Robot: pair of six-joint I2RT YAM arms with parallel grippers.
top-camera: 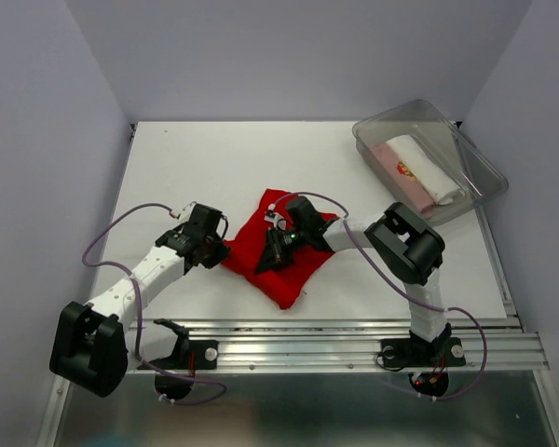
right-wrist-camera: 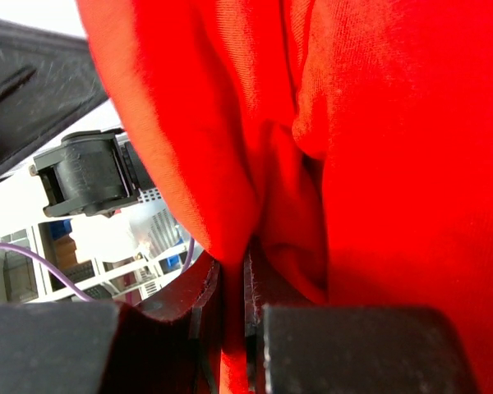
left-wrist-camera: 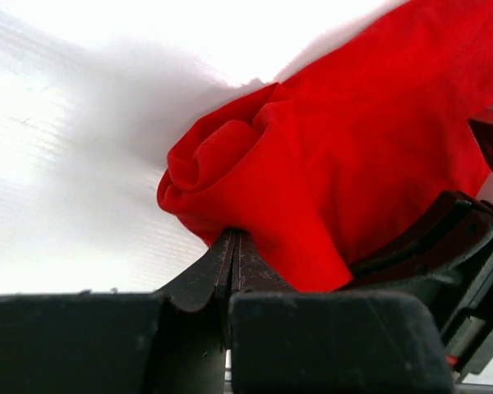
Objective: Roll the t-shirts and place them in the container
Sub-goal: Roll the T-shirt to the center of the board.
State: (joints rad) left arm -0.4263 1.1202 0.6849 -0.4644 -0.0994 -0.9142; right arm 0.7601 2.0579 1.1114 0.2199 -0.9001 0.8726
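L gripper (left-wrist-camera: 232, 240): jaws pressed together, tips nipping the lower edge of the red t-shirt (left-wrist-camera: 353, 156) where the cloth curls into a loose swirl at its L corner. In the top view the L gripper (top-camera: 222, 250) sits low at the shirt's L tip, arm reaching in from the near-L.

R gripper (right-wrist-camera: 234, 267): jaws nearly together w/ a fold of red cloth caught betw. them; a strip of fabric runs down thru the gap. The shirt (right-wrist-camera: 378, 164) fills most of the R wrist view, hanging in vertical folds. From above, the R gripper (top-camera: 268, 259) is on top of the shirt, L of its middle, close to the L gripper but apart from it.

Red t-shirt (top-camera: 293, 270) lies bunched, roughly diamond-shaped, at the centre of the white table (top-camera: 196, 168), nearer the front edge than the back, not rolled up.

Far R corner: clear plastic bin (top-camera: 377, 140), set at an angle. Inside, a white roll (top-camera: 427, 168) and a pale pink roll (top-camera: 393, 172) w/ small red print lie side by side, touching. Metal rail (top-camera: 335, 331) runs along the near edge by the arm bases.
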